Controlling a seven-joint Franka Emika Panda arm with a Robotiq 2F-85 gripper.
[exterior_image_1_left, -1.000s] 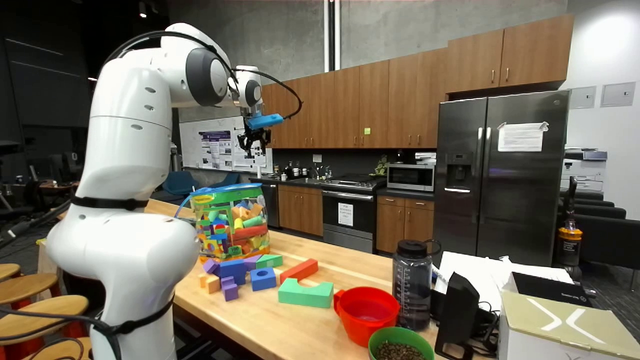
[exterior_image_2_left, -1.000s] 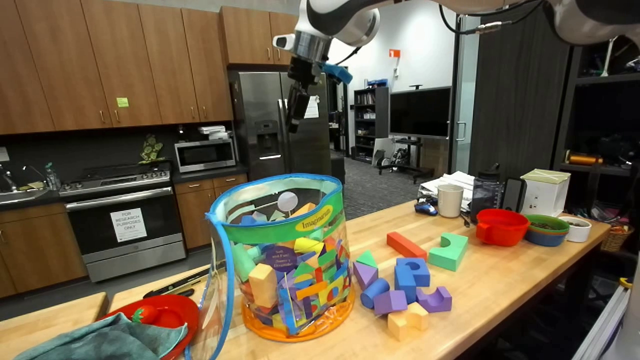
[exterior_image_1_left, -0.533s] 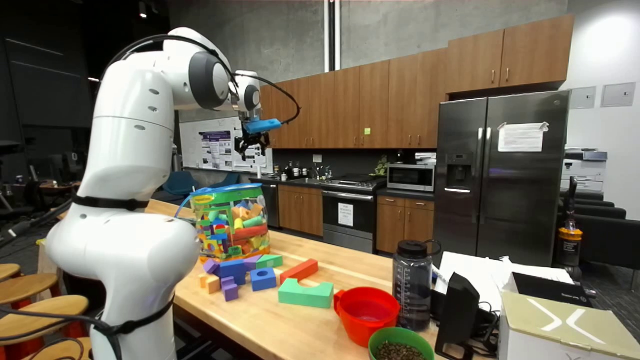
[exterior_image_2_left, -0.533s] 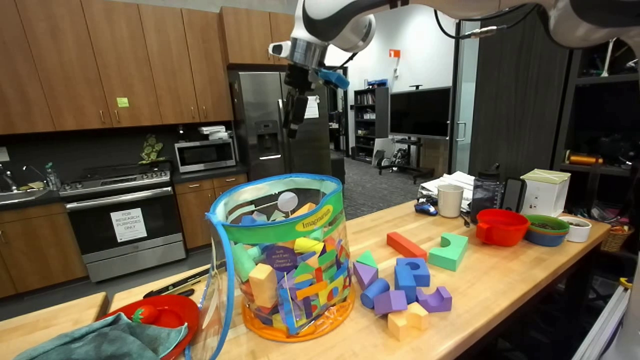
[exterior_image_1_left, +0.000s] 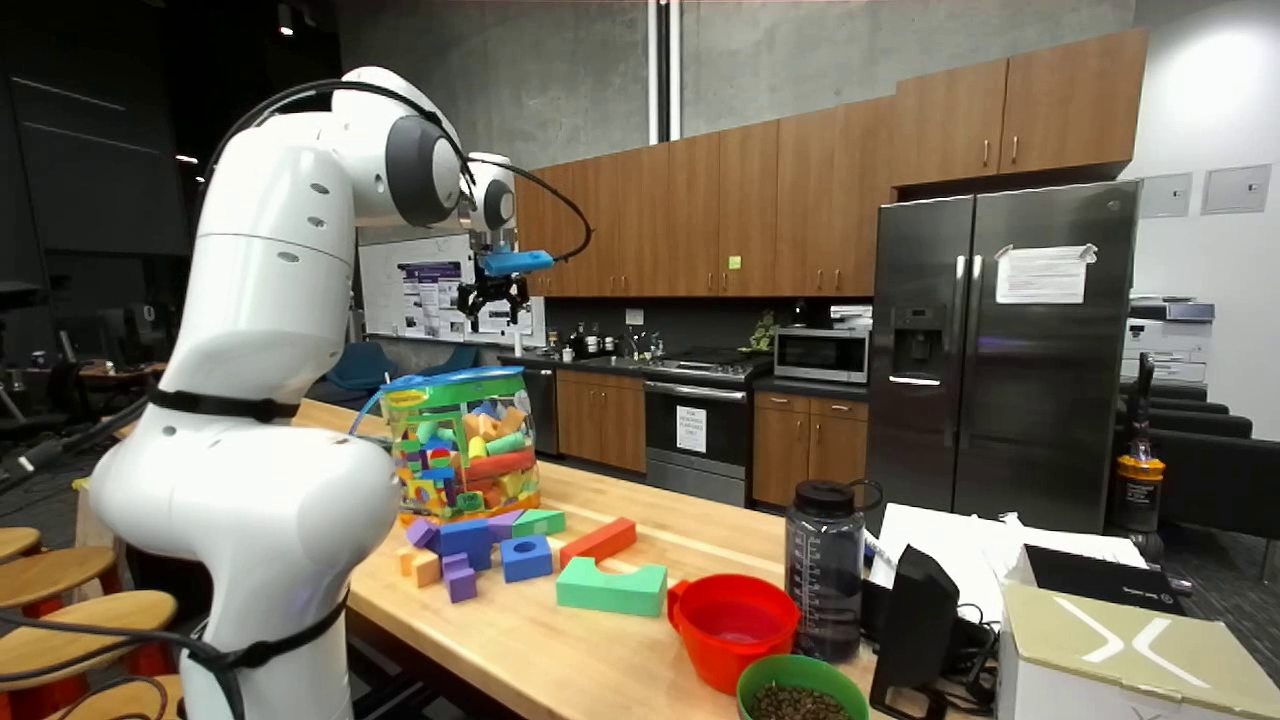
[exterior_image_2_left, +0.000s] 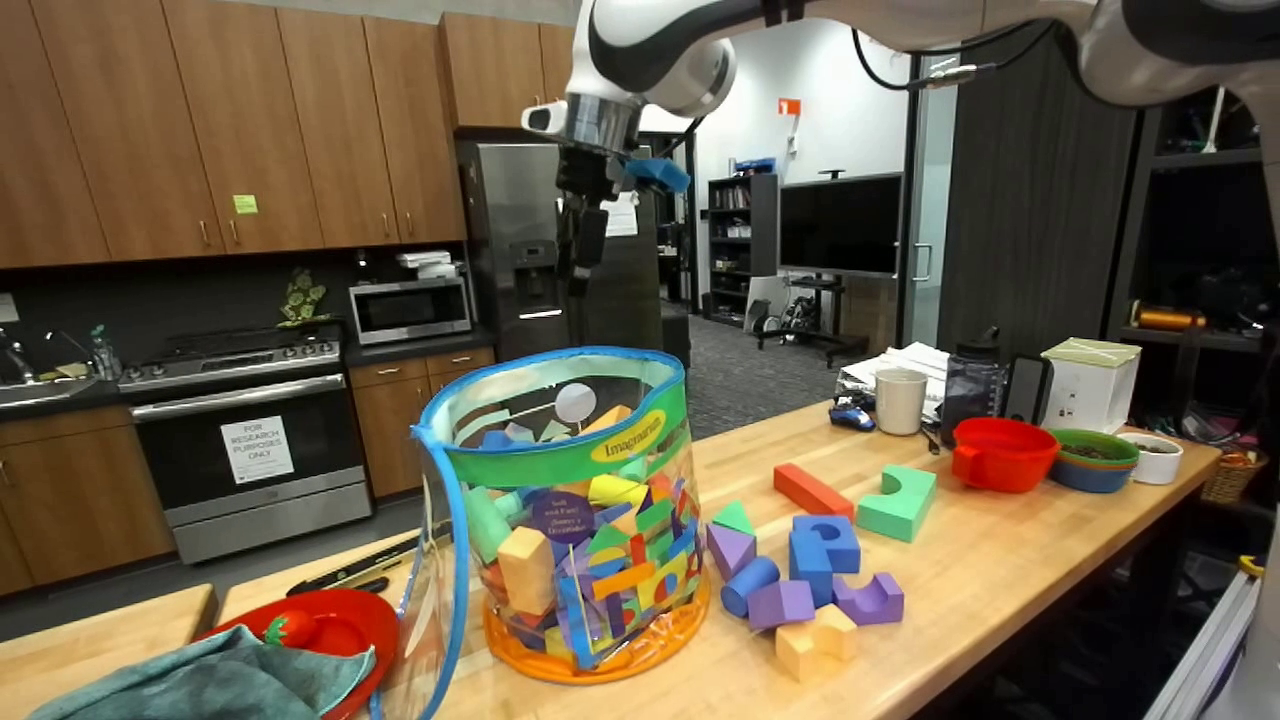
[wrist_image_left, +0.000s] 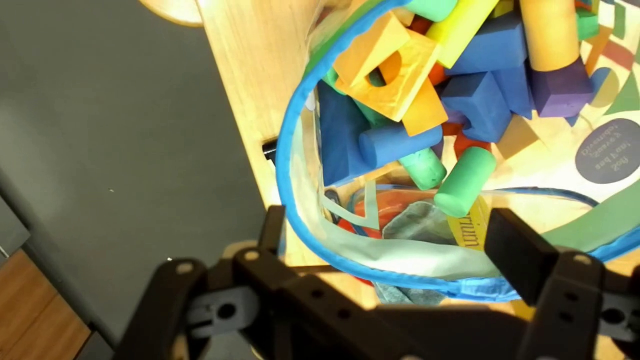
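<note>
My black gripper (wrist_image_left: 393, 237) stands wide open above a clear bag with a blue rim (wrist_image_left: 286, 165), nothing between its fingers (wrist_image_left: 520, 252). In both exterior views the gripper (exterior_image_1_left: 494, 312) hangs higher than the bag (exterior_image_2_left: 560, 465), apart from it. Foam blocks fill the bag: an orange block with a hole (wrist_image_left: 412, 75), a yellow cylinder (wrist_image_left: 462, 32), a green cylinder (wrist_image_left: 465, 181) and several others. On the table beside the bag lie a red bar (exterior_image_2_left: 812, 492), a green arch (exterior_image_2_left: 898, 505), a purple arch (exterior_image_2_left: 868, 600) and several more blocks.
A red cup (exterior_image_1_left: 735, 620), a green bowl of brown bits (exterior_image_1_left: 800, 688), a dark bottle (exterior_image_1_left: 825, 570) and a white box (exterior_image_2_left: 1092, 375) stand farther along the table. A red plate (exterior_image_2_left: 365, 640) with a teal cloth (exterior_image_2_left: 215, 680) lies on the bag's other side.
My gripper has come down somewhat toward the bag, and its fingers have spread farther apart. Bag and loose blocks stay where they were.
</note>
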